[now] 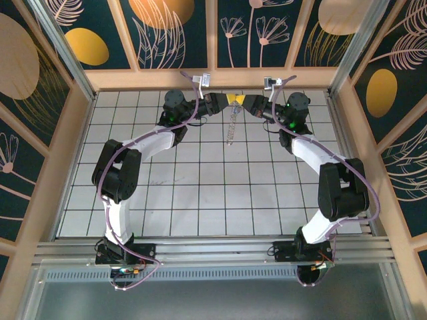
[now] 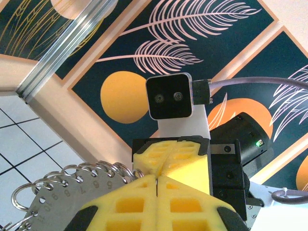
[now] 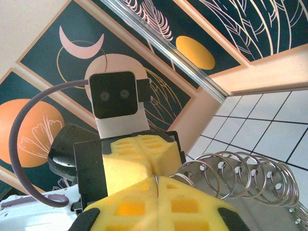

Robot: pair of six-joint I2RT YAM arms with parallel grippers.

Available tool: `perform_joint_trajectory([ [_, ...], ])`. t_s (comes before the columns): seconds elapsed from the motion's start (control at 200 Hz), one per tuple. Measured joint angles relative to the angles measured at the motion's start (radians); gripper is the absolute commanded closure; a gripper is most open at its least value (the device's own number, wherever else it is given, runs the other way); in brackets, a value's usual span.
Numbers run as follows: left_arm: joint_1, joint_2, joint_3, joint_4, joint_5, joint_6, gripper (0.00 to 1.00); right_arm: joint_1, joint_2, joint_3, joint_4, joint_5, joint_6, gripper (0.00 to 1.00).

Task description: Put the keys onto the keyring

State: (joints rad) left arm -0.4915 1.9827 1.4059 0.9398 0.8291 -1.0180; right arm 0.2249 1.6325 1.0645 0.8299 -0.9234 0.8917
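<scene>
Left gripper point(image 1: 235, 100): yellow lattice-pattern fingers pressed flat together, no gap along the seam. It sits at the far middle of the white tiled table point(image 1: 200, 193), tip to tip with the right gripper point(image 1: 249, 103). Right gripper: same yellow fingers, likewise closed tight. Keyring point(image 1: 231, 127): silvery metal, a run of many round wire rings strung side by side. From above it trails as a thin bright line from the meeting point of the two tips toward the near side, over the tiles. In the left wrist view the ring row point(image 2: 86, 175) curves in from the lower left and its last ring ends at the seam of the closed left fingers. In the right wrist view the rings point(image 3: 240, 173) come in from the right and a sliver of wire sits in the seam of the right fingers, so each gripper appears to pinch one end ring. Plate point(image 2: 57, 204): flat grey metal threaded on the rings, with punched holes. Writing: small stamped digits follow its curved edge, among them what read as 6, 8 and 10; the others are too small to read. No brand marks legible on either gripper.
</scene>
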Motion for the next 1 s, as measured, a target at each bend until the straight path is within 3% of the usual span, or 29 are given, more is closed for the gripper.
perform_joint_trajectory([
  [0.14,-0.001,0.000,0.000,0.001,0.000,0.000,1.00,0.000,-0.003,0.000,-0.005,0.003,0.000,1.00],
  [0.561,-0.001,0.000,0.000,-0.001,0.008,0.003,1.00,-0.005,-0.042,0.000,-0.023,0.044,-0.014,0.65],
  [0.996,-0.001,0.000,0.000,-0.001,0.024,0.004,1.00,-0.043,-0.116,-0.056,-0.050,0.071,-0.050,0.62],
])
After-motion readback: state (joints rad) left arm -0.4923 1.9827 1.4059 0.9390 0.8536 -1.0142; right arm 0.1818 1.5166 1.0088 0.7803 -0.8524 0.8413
